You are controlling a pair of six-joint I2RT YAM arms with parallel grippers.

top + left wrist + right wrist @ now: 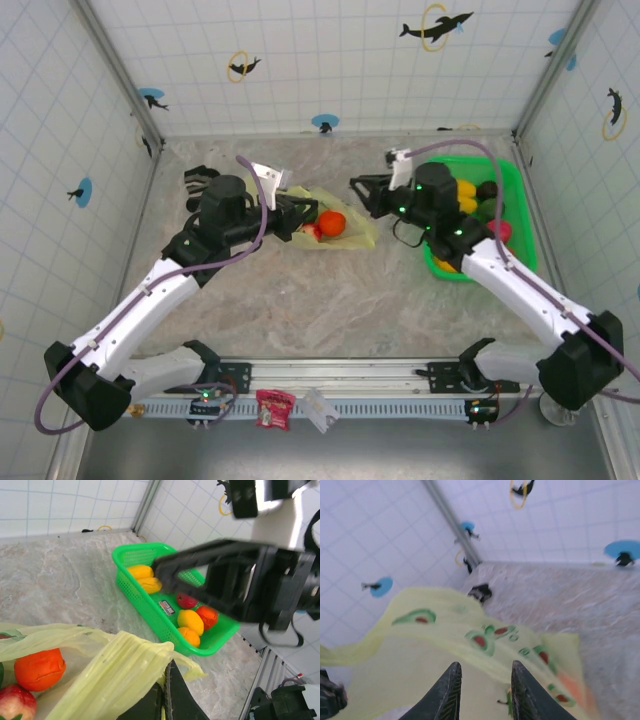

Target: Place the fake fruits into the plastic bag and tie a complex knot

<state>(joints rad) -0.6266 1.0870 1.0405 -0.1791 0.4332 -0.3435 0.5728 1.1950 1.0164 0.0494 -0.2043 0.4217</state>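
The pale-yellow plastic bag [352, 228] lies mid-table with an orange fruit [332, 222] and a red fruit [312, 232] inside. My left gripper [300, 212] is at the bag's left edge. In the left wrist view it [167, 685] is shut on a bunched fold of the bag [100, 670], with the orange fruit [40, 667] and red fruit [12, 702] at lower left. My right gripper [358, 185] hovers just behind the bag's right side. Its fingers stand apart over the printed bag [485, 635], nothing between them; right gripper [482, 682].
A green basket [515, 200] at the right holds several more fruits, yellow [191, 621], red [206, 616] and orange [189, 636]. A black object [200, 178] lies at the back left. Tiled walls close in three sides. Small packets [272, 408] sit by the front rail.
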